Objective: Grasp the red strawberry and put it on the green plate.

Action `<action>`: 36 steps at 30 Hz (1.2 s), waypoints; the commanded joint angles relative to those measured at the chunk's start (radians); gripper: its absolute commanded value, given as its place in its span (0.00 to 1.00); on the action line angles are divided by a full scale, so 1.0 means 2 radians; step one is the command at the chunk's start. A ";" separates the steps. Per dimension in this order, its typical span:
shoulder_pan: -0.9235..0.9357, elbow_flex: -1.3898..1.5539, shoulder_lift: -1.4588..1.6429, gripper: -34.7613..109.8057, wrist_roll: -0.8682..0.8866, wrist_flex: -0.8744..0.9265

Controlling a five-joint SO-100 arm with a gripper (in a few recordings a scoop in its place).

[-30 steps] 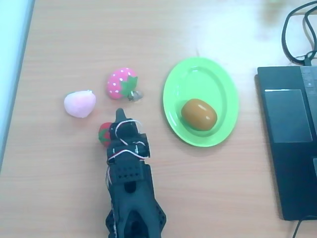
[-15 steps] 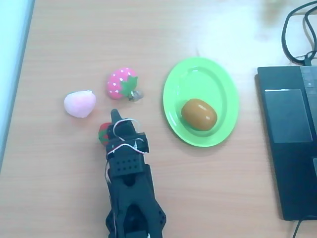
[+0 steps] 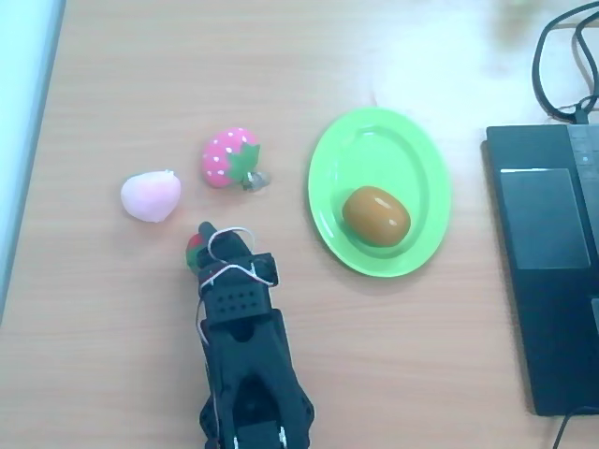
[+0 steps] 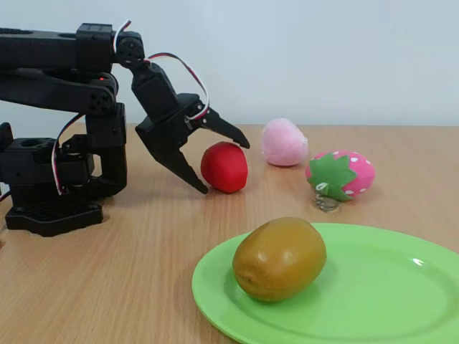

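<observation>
The red strawberry [image 4: 224, 167] sits on the wooden table, its red body facing the fixed view. From overhead, the red strawberry [image 3: 194, 251] is mostly hidden under the black arm; just a red and green edge shows. My gripper [image 4: 221, 166] is open. One finger reaches over the strawberry's top and the other points down at its left side. Overhead, the gripper [image 3: 201, 243] is low beside the fruit. The green plate [image 3: 328, 159] lies to the right, holding a brown kiwi-like fruit [image 3: 375, 215]. In the fixed view the green plate [image 4: 373, 294] is in the foreground.
A pink strawberry with white dots [image 3: 229, 157] and a pale pink peach-like toy [image 3: 151, 195] lie just beyond the gripper. A black laptop [image 3: 547, 271] and cables [image 3: 562, 56] fill the right edge. The arm's base [image 4: 50, 186] stands at the left in the fixed view.
The gripper's tip has shifted left and back toward the arm's base, covering more of the red strawberry. The fruits and the plate have not moved.
</observation>
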 commanded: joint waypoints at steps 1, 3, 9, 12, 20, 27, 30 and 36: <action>-0.010 0.008 -0.008 0.54 -0.005 -0.015; -0.012 0.008 -0.019 0.54 -0.005 -0.023; -0.015 0.012 -0.044 0.53 -0.005 -0.047; -0.015 0.015 -0.057 0.51 -0.003 -0.063; -0.018 0.022 -0.072 0.43 -0.002 -0.088; -0.018 0.026 -0.076 0.38 -0.002 -0.098; -0.018 0.028 -0.074 0.37 -0.002 -0.098; -0.015 0.032 -0.074 0.40 -0.004 -0.098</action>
